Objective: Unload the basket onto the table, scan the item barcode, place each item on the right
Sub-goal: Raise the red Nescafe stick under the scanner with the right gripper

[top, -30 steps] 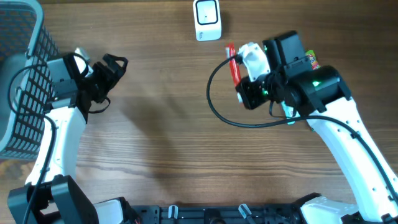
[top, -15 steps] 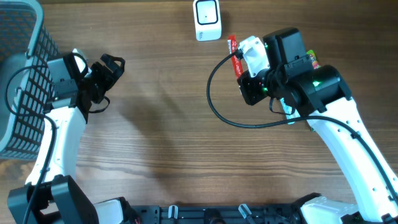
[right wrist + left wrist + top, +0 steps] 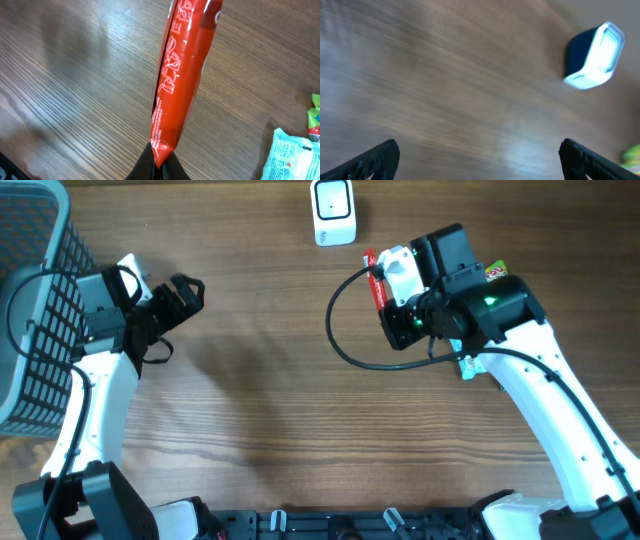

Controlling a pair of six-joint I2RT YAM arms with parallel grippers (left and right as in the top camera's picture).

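Holding: red packet point(image 3: 182, 75), pinched at its end seam by your right hand point(image 3: 158, 167), near the scanner point(image 3: 332, 212) at the table's far edge. Likely light, limp, slick film; grip the seam. Your left hand point(image 3: 186, 286): spread, empty.

Seen from overhead, the light is even and fairly bright, and the picture is sharp from edge to edge. The arms cast only faint, soft-edged shadows on the wooden table point(image 3: 260, 380), and a green indicator glows on the right arm.

The left wrist view is heavily smeared by motion. The wood grain runs into streaks, the scanner point(image 3: 595, 56) is a blown-out white-blue blob, and a pale sheen lies on the table at lower centre.

The right wrist view is crisp. White highlights glint along the glossy red packet point(image 3: 182, 75), glare washes the wood at upper left, and a dim shadow sits at the left.
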